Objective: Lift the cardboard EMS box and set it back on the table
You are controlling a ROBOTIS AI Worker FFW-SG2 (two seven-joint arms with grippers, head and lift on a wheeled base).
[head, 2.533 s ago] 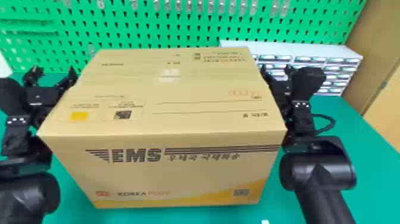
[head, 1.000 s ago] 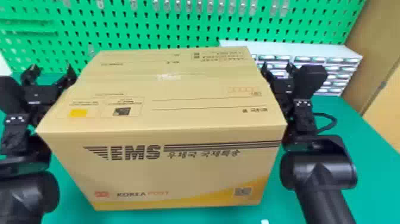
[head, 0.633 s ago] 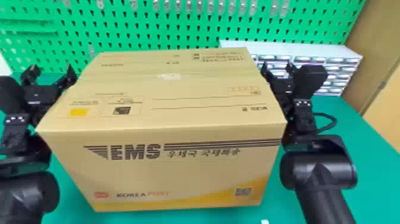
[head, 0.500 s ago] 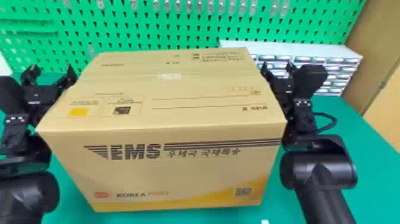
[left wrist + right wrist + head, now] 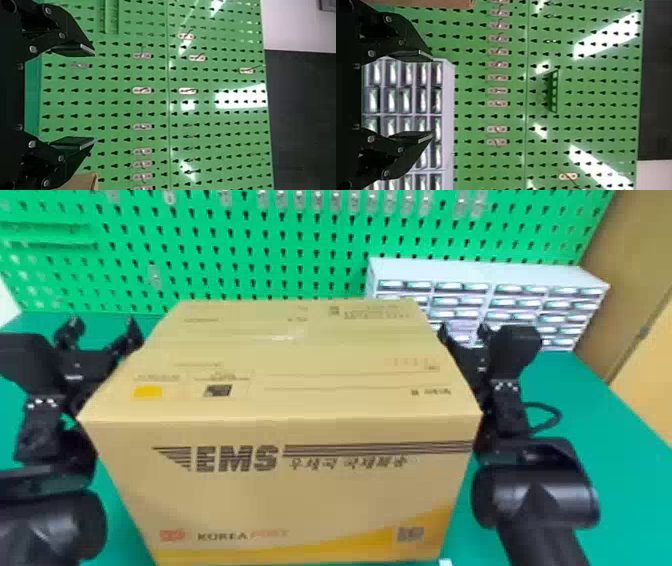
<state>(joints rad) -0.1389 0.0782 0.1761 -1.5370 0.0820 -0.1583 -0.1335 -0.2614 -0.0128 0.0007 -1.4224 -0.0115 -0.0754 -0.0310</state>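
The left gripper [image 5: 102,325] was positioned at the left side of the cardboard EMS box [image 5: 280,500], fingers apart; the right gripper [image 5: 463,330], at its right side, fingers apart.

The EMS box [image 5: 310,490] has sunk lower, left gripper [image 5: 102,327] and right gripper [image 5: 462,329] with it.

The cardboard EMS box [image 5: 300,500] looks matt, the pegboard [image 5: 214,126] glossy, the desk [image 5: 625,440] smooth, the drawer fronts [image 5: 406,99] shiny plastic.
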